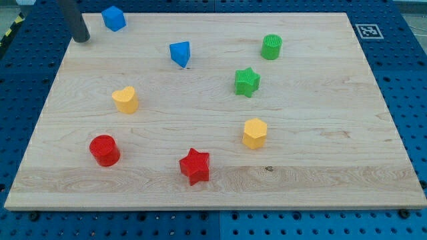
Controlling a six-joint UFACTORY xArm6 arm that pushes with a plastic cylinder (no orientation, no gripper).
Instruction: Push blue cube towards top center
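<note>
The blue cube (114, 18) sits at the board's top edge, at the view's upper left. My tip (81, 39) is a dark rod end just left of and slightly below the cube, with a small gap between them. A second blue block, wedge-shaped (180, 53), lies to the right of the cube, lower and nearer the top centre.
A wooden board (320, 147) lies on a blue pegboard table. On it are a green cylinder (271, 47), a green star (247, 81), a yellow heart (125, 100), a yellow hexagon (254, 133), a red cylinder (105, 150) and a red star (195, 166). A marker tag (368, 31) sits at the top right.
</note>
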